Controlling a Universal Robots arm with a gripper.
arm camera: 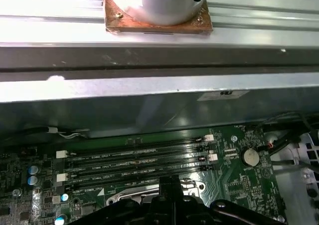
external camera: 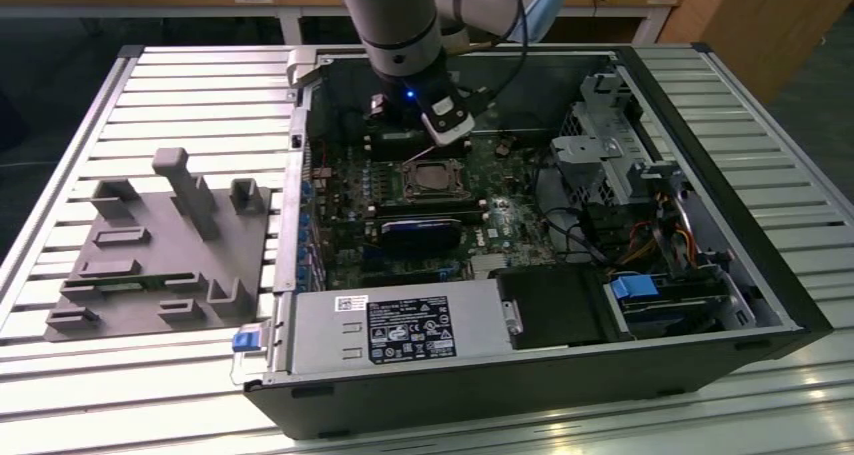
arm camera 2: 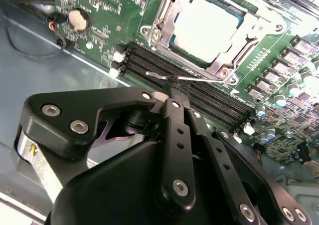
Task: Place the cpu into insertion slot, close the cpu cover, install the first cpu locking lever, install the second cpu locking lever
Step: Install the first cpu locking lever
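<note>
Second wrist view shows gripper (arm camera 2: 172, 88) clenched on locking lever (arm camera 2: 199, 78) beside seated cpu (arm camera 2: 212, 28).

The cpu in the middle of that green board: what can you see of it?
The cpu is a flat square chip with a pale, dull silvery metal top. It lies level on the green motherboard, beside the black memory slots. The silver cpu cover is down over it, its frame lapping the chip's edges while the top shows through the cut-out. The gripper is apart from it, by the memory slots.
</note>
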